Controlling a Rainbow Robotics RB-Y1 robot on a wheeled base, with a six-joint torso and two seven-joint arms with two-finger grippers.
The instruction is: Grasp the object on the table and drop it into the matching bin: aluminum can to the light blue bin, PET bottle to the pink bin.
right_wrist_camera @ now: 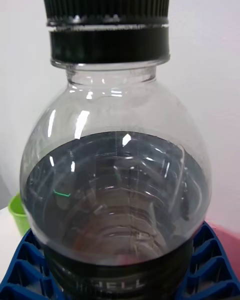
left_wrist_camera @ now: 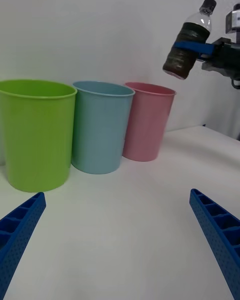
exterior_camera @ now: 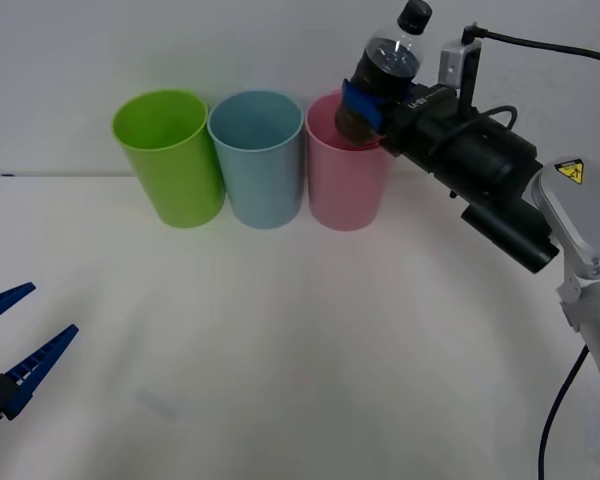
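idling at the left edge, about 8 o'clock over the table (exterior_camera: 280, 380), the left gripper (exterior_camera: 15, 345) hovers well above it with its blue fingers spread wide and nothing between them. white tabletop between it and the bins is bare.

farther back, toward 12 o'clock, three bins stand in a row, close side by side: lime green bin (exterior_camera: 170, 155), light blue bin (exterior_camera: 257, 157), pink bin (exterior_camera: 345, 175) at the right end.

right gripper (exterior_camera: 365, 105) is raised at about 1 o'clock, fingers pinching the pet bottle (exterior_camera: 385, 70) around its dark lower body. bottle is tilted, black cap up and away. front view puts its base at the pink rim; left wrist view shows it clear above the rim and toward the arm's side, not inside.

progress read: grasp done, lift done, carry almost done. left: centre the bottle over the pink opening, release. bin choice looks right for a pet bottle. risk: tilted bottle clipping the rim if dropped off-centre.
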